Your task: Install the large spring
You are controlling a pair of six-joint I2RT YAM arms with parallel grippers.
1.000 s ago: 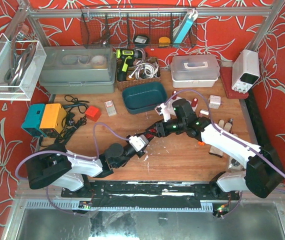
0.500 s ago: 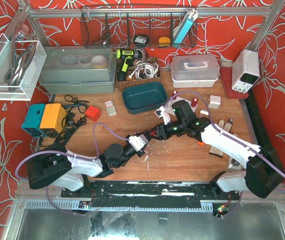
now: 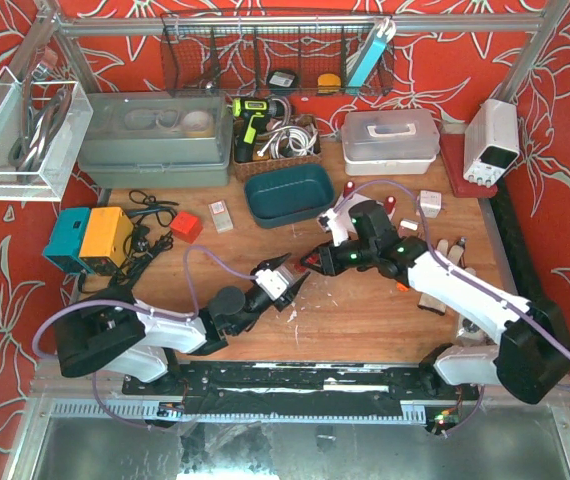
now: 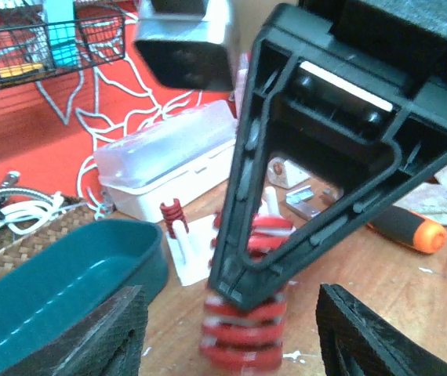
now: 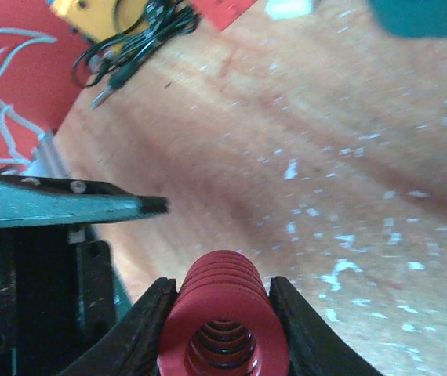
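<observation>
The large red spring [image 5: 223, 317] is clamped between my right gripper's [image 5: 223, 337] black fingers [image 5: 141, 329], held just above the wooden table. In the left wrist view the spring [image 4: 243, 333] stands upright and blurred below the right gripper's black frame [image 4: 286, 211]. My left gripper [image 4: 235, 345] is open, with its fingers [image 4: 106, 337] on either side of the spring and apart from it. A white base plate [image 4: 190, 254] carrying a small red spring [image 4: 171, 213] on a peg lies just behind. From above, the left gripper [image 3: 287, 277] and the right gripper [image 3: 315, 262] meet at mid-table.
A teal tray [image 3: 287, 193] sits behind the grippers and shows at the left of the left wrist view [image 4: 51, 282]. A white lidded box [image 3: 390, 135] stands at the back right. An orange-handled screwdriver [image 4: 412, 227] lies to the right. Black cables [image 5: 129, 39] lie at the left.
My left gripper's jaws have opened and let go around the spring. The right gripper, with the spring, has shifted slightly right.
</observation>
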